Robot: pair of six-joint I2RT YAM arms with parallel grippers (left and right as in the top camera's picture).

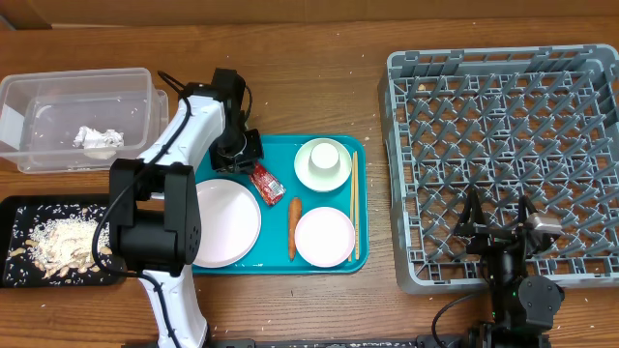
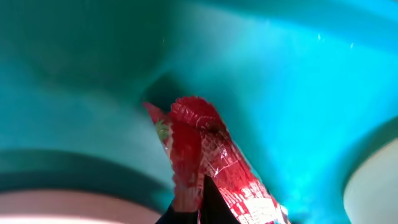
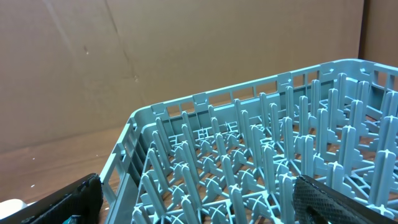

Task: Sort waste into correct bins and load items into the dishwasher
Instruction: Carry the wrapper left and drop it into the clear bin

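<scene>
At the far left a clear plastic tub point(image 1: 58, 97) holds a crumpled white tissue point(image 1: 98, 138). Just below it, a shallow black tray point(image 1: 14, 217) carries beige and white food scraps point(image 1: 56, 238).

The left arm reaches from the table's front edge up over the teal serving tray point(image 1: 280, 153). The left gripper point(image 1: 249, 161) points down at the tray's upper left area. In the left wrist view its dark fingertips point(image 2: 212, 205) are pinched together on one end of the red snack wrapper point(image 2: 198, 146). The rest of the wrapper lies on the teal surface.

On the tray, a large pale plate point(image 1: 224, 222) sits lower left. The wrapper point(image 1: 268, 184) lies just beside its upper right rim. A small orange carrot point(image 1: 293, 229) lies between the plate and a white bowl point(image 1: 324, 235). Above that bowl, a white cup point(image 1: 325, 157) stands in a second bowl point(image 1: 302, 171). Wooden chopsticks point(image 1: 355, 203) lie along the tray's right edge.

Well to the right stands the grey dish rack point(image 1: 503, 116), with nothing loaded among its pegs. The right gripper point(image 1: 501, 230) hovers over the rack's front part. Its fingers point(image 3: 336, 202) are spread wide and hold nothing.
</scene>
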